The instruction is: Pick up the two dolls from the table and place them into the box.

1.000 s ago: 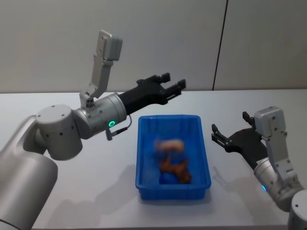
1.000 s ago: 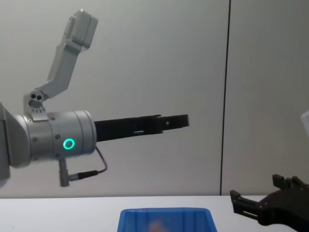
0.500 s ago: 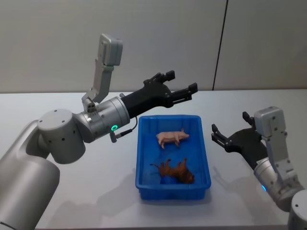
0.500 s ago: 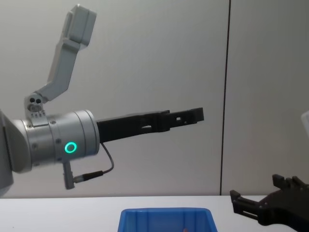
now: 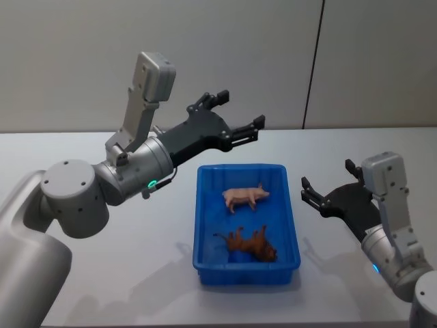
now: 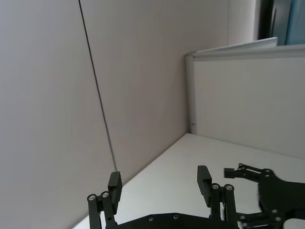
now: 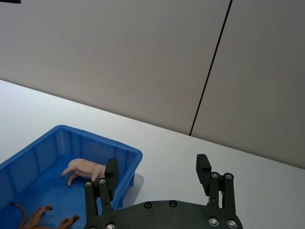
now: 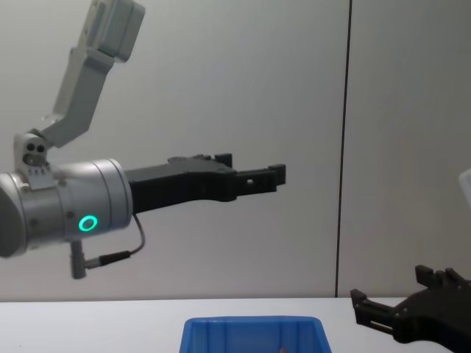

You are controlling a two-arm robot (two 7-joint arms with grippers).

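Two dolls lie inside the blue box: a pink pig doll toward the far end and a brown animal doll on its side toward the near end. My left gripper is open and holds nothing, raised high above the box's far left corner. In the chest view the left gripper hangs well above the box rim. My right gripper is open, low beside the box's right wall. The right wrist view shows the pig doll and the brown doll in the box.
The white table stretches wide on all sides of the box. A grey wall with a dark vertical seam stands behind the table's far edge.
The pig doll, blurred in mid-drop a second ago, now lies still in the box. My left gripper has opened fully and turned a little. The right arm has not moved.
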